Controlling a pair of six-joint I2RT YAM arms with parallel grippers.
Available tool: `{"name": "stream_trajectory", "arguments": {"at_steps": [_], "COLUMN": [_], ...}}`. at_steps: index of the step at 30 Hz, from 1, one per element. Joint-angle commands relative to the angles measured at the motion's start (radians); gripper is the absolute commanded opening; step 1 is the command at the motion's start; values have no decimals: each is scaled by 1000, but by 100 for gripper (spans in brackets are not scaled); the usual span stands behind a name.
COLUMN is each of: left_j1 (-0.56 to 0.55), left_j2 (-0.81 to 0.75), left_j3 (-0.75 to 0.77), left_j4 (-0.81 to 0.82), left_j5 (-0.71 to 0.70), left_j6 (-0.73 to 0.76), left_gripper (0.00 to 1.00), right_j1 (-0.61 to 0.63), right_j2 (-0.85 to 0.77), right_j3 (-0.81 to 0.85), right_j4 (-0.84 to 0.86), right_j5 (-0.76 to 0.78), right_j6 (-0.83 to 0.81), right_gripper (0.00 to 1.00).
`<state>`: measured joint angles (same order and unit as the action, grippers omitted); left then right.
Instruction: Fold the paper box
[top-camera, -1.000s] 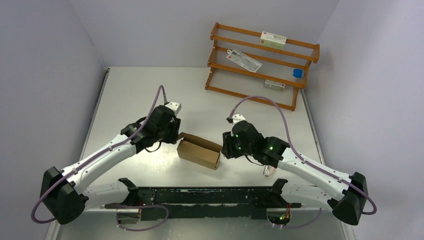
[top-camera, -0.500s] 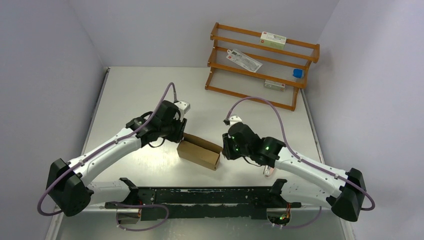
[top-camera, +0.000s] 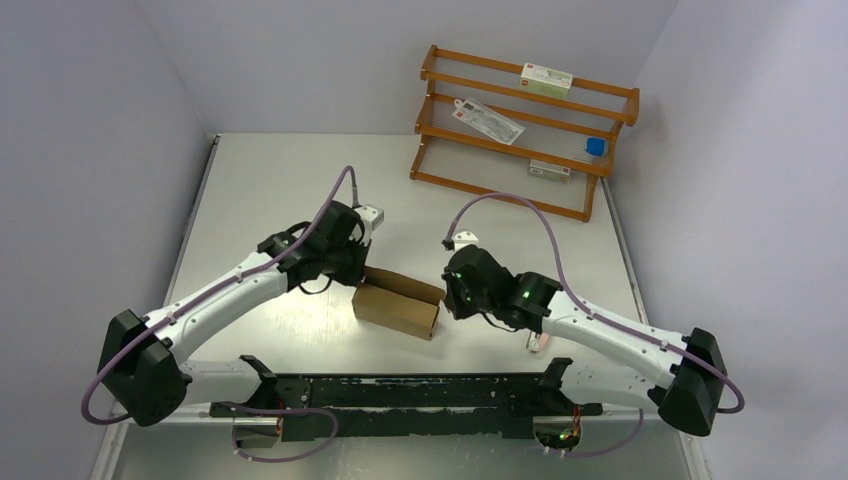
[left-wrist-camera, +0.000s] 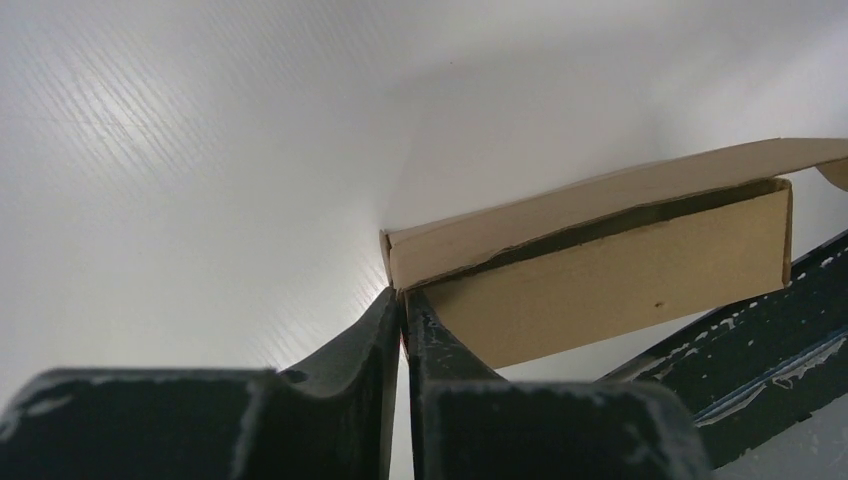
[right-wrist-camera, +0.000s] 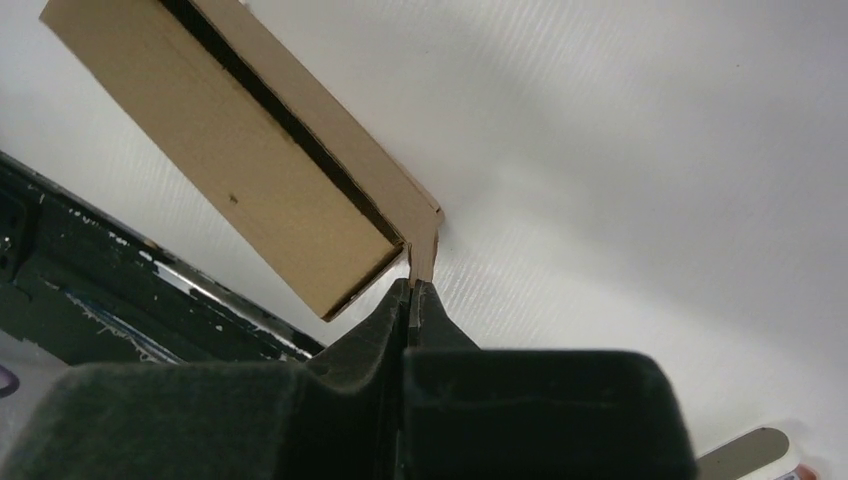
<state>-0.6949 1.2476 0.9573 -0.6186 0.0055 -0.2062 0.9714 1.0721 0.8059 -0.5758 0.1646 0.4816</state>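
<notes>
The paper box (top-camera: 398, 305) is a small brown cardboard carton lying on the white table between my two arms, its long top flap slightly raised. My left gripper (top-camera: 358, 283) is at the box's left end. In the left wrist view its fingers (left-wrist-camera: 370, 330) are pressed together at the corner of the box (left-wrist-camera: 600, 270), pinching the thin end edge there. My right gripper (top-camera: 447, 293) is at the right end. In the right wrist view that gripper (right-wrist-camera: 411, 291) is shut on a small cardboard end flap (right-wrist-camera: 423, 255) that sticks out from the box (right-wrist-camera: 260, 170).
A wooden rack (top-camera: 520, 130) with flat packets and a blue item (top-camera: 596, 146) stands at the back right. A black rail (top-camera: 400, 390) runs along the near edge just in front of the box. A small white object (top-camera: 535, 343) lies under the right arm.
Both grippers have closed onto the ends of the box. The left arm has shifted a little to the right, the right arm a little to the left. The box has stayed in place.
</notes>
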Motion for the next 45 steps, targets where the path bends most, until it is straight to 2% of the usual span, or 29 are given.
{"name": "stream_trajectory", "arguments": {"at_steps": [1, 3, 12, 23, 38, 45], "left_j1": [6, 6, 6, 6, 0, -32], "left_j2": [-7, -5, 1, -21, -109, -119], "left_j3": [6, 7, 3, -33, -123, -122], "left_j4": [7, 5, 46, 96, 128, 110], "left_j5": [29, 6, -62, -101, -145, -221], "left_j6": [-64, -101, -253, -325, -367, -377], "left_gripper": [9, 5, 5, 5, 5, 5], "right_j1": [10, 10, 9, 6, -21, -54], "right_j2": [12, 24, 147, 230, 269, 311], "right_j3": [44, 57, 96, 157, 236, 260], "right_j4": [40, 44, 140, 158, 67, 47], "right_j5": [54, 89, 155, 173, 64, -26], "right_j6": [18, 29, 72, 158, 187, 159], "right_gripper": [0, 0, 0, 0, 0, 0]}}
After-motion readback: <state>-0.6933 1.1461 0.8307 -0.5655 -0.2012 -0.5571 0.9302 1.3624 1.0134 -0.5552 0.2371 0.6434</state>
